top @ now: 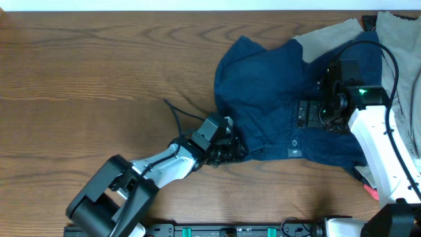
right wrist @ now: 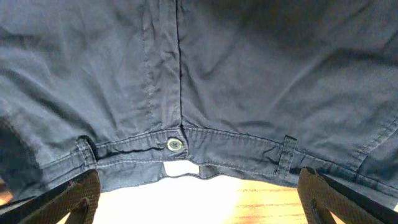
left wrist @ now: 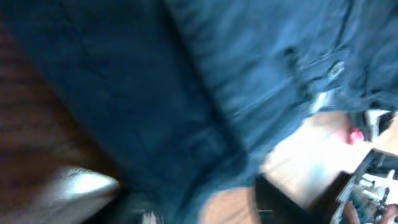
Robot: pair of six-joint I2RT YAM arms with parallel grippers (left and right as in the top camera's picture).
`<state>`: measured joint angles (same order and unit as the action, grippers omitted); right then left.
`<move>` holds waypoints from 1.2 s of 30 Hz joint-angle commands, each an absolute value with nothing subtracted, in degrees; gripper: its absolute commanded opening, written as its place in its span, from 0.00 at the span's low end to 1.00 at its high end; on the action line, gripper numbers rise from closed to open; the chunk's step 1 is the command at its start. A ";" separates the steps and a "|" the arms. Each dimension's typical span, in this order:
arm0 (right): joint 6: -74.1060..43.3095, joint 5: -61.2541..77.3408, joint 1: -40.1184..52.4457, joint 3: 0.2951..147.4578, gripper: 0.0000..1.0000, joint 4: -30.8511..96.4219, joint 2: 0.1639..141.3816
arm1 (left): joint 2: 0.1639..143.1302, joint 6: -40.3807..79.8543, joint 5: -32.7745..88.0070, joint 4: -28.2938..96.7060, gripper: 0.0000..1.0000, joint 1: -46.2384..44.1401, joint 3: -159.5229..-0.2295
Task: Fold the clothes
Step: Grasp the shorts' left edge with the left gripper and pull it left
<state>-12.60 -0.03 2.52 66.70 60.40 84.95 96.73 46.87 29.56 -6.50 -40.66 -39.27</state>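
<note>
The dark navy shorts [top: 276,92] lie spread at the table's centre right, with the waistband and its button [top: 294,141] toward the front. My left gripper [top: 227,150] is at the shorts' front left edge. In the blurred left wrist view its fingers [left wrist: 186,199] stand apart with blue cloth [left wrist: 186,93] running down between them. My right gripper [top: 304,115] hovers over the waistband. In the right wrist view its fingers [right wrist: 199,199] are wide open and empty, on either side of the buttoned waistband [right wrist: 175,145].
Beige garments lie at the back right [top: 329,36] and along the right edge [top: 404,46], partly under the shorts. A small red object [top: 371,192] sits at the front right by the right arm's base. Bare wooden table [top: 99,79] spreads to the left.
</note>
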 commanded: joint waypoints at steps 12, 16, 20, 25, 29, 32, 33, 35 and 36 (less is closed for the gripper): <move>-13.26 -2.79 2.15 67.57 0.99 62.22 85.08 | 91.74 30.39 27.38 23.83 0.06 -18.44 -40.14; -13.28 -1.89 2.15 67.57 0.99 62.06 85.08 | 88.16 25.82 25.04 31.22 0.06 -1.28 -45.80; -13.26 2.20 2.33 67.57 0.99 61.23 85.10 | 86.96 25.67 25.04 31.40 0.06 11.49 -55.77; -13.26 6.28 2.31 67.57 0.99 59.75 85.10 | 86.98 22.94 25.04 29.87 0.61 17.37 -66.83; -13.23 6.28 2.33 67.55 0.99 58.92 85.10 | 86.91 22.96 25.06 35.68 0.98 16.75 -68.29; -13.23 6.28 2.33 67.55 0.99 57.65 85.10 | 87.26 22.96 25.04 44.99 0.98 14.87 -67.90; -13.23 6.28 2.33 67.55 0.99 56.90 85.10 | 87.46 22.94 25.06 48.66 0.98 13.82 -67.61; -13.26 6.28 2.33 67.55 0.99 55.22 85.12 | 87.81 22.94 25.04 55.16 0.98 11.27 -66.83; -13.26 6.28 2.33 67.55 0.99 54.54 85.14 | 87.90 22.94 25.04 57.19 0.98 9.98 -66.15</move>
